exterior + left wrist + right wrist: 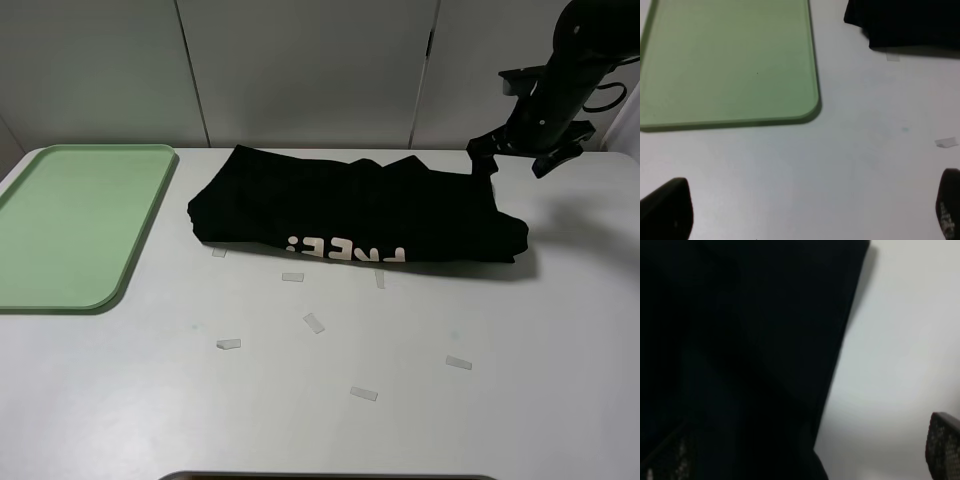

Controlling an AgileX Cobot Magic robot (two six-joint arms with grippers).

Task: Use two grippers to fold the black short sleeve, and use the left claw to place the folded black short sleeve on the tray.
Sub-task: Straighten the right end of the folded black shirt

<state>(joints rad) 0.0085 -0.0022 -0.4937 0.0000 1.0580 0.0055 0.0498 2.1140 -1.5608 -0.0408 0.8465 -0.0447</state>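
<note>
Exterior high view: black short sleeve point(360, 215) at frame centre on white table point(520, 340), partly folded, pale lettering upside down and half tucked under fold. Tray point(70, 230) at left, near shirt, not touching; left side cut off by frame. Right gripper point(518, 158) upper right, by shirt's right end, jaws spread; contact with cloth unclear. Left gripper point(807, 207) out of this view; left wrist view shows only two fingertips, wide apart, over bare table near tray corner. Right wrist view dark, blurred, mostly shirt. Tape scraps point(314, 322) lower centre.
</note>
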